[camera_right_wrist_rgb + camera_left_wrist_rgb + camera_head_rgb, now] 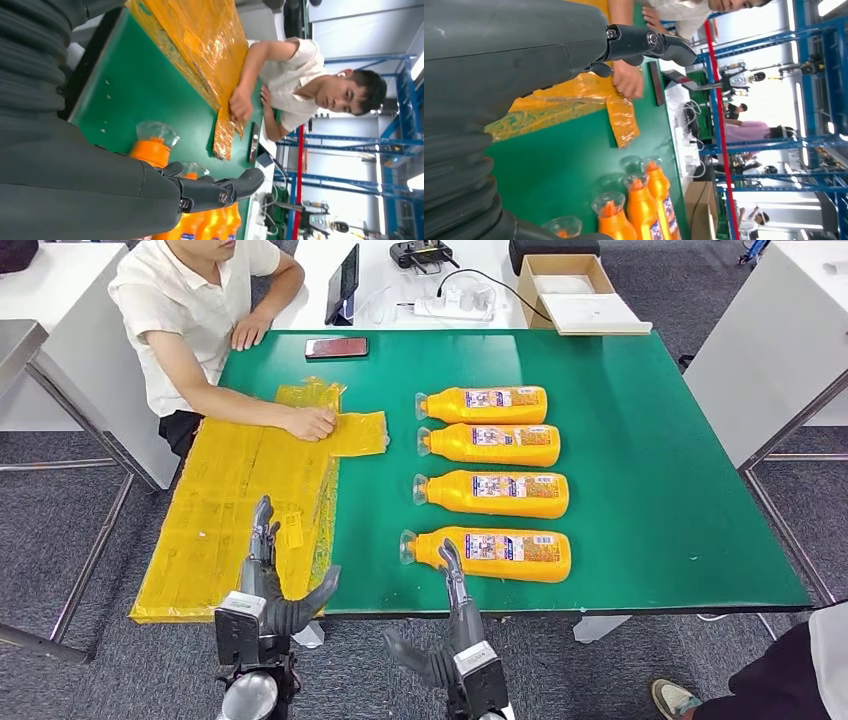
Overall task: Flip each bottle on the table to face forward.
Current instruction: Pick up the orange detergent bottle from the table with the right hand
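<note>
on the green table [640,500] i count four orange bottles [495,485], all lying on their sides in one column running away from me, caps toward my left, printed labels facing up. farthest bottle [485,405], second bottle [492,444], third bottle [494,493] and nearest bottle [490,554] lie parallel, close to one another but apart. each has a clear cap over an orange neck, which shows well in the left wrist view.

my right hand [452,585] reaches over the table's near edge with fingers stretched forward and thumb spread aside; it grips nothing. its fingertips lie over the neck end of the nearest bottle, though i cannot tell whether they touch it. my left hand [270,575] is likewise spread and holds nothing, fingers extended above the near end of a yellow plastic sheet [235,510] that covers the table's left part and hangs past its edge.

one person in a white shirt [185,300] sits at the far left corner, one hand [310,423] pressing on the sheet, beside a smaller yellow piece [360,433]; the other hand [248,332] rests on the table edge. one dark phone [336,347] lies near the far edge. beyond it, on a white table, sit one open cardboard box [575,290] and one power strip [450,306].
</note>
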`<move>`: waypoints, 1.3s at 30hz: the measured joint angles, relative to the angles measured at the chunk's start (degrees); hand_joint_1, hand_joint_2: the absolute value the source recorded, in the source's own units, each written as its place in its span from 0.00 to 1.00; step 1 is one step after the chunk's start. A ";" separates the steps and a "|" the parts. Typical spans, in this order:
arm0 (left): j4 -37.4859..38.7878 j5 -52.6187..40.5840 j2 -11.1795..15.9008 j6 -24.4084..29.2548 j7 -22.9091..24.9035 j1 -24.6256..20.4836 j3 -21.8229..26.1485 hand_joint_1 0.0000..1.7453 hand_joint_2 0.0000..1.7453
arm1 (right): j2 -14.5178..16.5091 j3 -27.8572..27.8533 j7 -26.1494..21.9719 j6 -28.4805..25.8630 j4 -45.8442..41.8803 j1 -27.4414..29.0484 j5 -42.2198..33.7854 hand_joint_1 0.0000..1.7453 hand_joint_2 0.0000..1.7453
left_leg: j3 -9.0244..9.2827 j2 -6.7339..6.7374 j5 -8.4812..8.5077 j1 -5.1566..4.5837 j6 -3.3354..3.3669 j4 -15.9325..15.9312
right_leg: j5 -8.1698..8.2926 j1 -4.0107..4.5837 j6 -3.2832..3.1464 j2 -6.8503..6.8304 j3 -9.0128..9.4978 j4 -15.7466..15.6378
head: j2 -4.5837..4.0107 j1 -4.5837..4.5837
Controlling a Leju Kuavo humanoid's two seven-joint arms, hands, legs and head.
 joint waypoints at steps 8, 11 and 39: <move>0.03 0.87 0.11 1.60 0.03 2.63 -0.29 0.00 1.00 | -0.01 -0.49 0.00 1.44 0.02 0.29 0.46 0.00 1.00 | -0.02 -0.01 0.01 0.04 0.00 0.00 | -0.01 0.05 -0.02 0.00 -0.02 0.00 | 0.00 0.01; -0.02 1.74 0.28 2.00 0.06 3.13 -0.37 0.00 1.00 | 0.01 -0.62 0.00 1.74 0.02 0.29 0.83 0.00 1.00 | -0.01 -0.01 0.01 0.04 0.00 0.00 | -0.01 0.04 -0.01 0.00 0.01 0.00 | 0.00 0.01; -1.88 6.61 1.09 -5.49 -3.75 1.36 0.97 0.00 1.00 | 0.17 -0.22 0.10 -6.51 -0.56 -2.68 5.70 0.00 1.00 | 0.01 -0.02 0.02 0.02 -0.01 0.00 | 0.00 0.04 -0.01 0.00 0.00 0.00 | -0.02 -0.01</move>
